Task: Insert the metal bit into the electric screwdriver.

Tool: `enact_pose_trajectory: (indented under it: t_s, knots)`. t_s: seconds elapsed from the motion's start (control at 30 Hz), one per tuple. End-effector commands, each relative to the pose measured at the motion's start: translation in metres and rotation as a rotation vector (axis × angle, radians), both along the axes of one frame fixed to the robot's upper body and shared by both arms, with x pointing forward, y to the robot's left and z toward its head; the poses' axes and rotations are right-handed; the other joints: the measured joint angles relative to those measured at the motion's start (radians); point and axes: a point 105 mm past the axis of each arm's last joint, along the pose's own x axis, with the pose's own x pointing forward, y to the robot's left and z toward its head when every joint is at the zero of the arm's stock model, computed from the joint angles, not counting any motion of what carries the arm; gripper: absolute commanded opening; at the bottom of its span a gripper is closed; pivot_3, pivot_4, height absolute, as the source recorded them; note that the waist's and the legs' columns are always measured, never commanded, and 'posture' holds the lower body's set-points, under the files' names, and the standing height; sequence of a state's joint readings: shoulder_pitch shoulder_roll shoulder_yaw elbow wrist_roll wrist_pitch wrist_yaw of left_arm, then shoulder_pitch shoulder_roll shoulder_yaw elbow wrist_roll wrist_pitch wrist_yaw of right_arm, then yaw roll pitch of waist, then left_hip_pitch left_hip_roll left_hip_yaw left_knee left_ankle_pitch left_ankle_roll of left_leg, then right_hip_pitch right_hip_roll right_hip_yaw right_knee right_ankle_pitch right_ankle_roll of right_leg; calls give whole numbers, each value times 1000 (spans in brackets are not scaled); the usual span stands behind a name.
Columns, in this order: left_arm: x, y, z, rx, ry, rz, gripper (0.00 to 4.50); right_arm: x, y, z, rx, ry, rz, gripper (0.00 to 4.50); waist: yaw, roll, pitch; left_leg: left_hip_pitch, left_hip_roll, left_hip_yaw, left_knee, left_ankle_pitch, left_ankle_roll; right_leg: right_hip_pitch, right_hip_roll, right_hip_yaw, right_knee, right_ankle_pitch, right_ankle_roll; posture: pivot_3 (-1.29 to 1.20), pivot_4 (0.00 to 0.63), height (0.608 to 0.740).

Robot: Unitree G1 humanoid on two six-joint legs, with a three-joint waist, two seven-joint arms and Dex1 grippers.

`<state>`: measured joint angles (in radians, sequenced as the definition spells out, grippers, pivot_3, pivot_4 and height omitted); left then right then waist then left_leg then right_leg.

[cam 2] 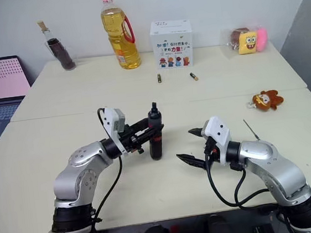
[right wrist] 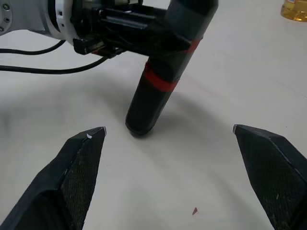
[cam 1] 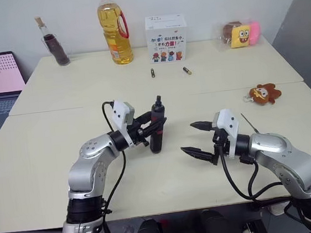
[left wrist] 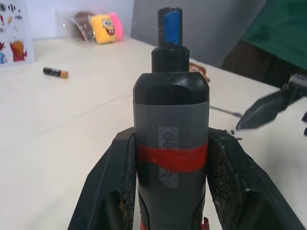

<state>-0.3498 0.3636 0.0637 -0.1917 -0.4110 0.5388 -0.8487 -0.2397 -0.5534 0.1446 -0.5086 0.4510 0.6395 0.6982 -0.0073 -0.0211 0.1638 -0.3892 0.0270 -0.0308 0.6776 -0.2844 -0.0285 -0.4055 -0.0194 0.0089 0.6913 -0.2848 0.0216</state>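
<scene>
With my left hand (cam 1: 155, 128) clamped on the electric screwdriver (cam 1: 157, 124), upright with its base off the counter (cam 1: 48, 150), my empty, spread right hand (cam 1: 198, 139) should pinch the metal bit (cam 1: 249, 123) lying beside it near one end.

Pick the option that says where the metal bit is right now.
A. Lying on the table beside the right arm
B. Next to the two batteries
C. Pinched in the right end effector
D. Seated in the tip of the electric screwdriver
A: the metal bit lies on the table beside the right arm, while the right end effector is open and empty and the left end effector holds the electric screwdriver.
</scene>
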Motion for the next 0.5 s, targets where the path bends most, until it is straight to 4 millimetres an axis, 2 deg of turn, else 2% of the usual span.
enact_pose_trajectory:
  t_s: [0.03,0.2,0.5]
  knots:
    - [-14,5,8,26,-40,-37,1665,-3,4,10,7,-46,23,4500,-1,0,0,0,0,0,0,0,0,0,0,0,0,0,0,0,150,740]
    - [-26,23,-1,90,-3,-47,1665,-2,4,10,10,-49,19,4500,-1,0,0,4,0,3,-2,0,0,1,0,3,0,0,0,0,150,740]
    - [-26,25,0,113,-9,-53,1665,-1,3,9,11,-50,17,4500,-1,0,0,5,0,4,-3,0,0,1,1,4,-1,0,0,0,150,740]
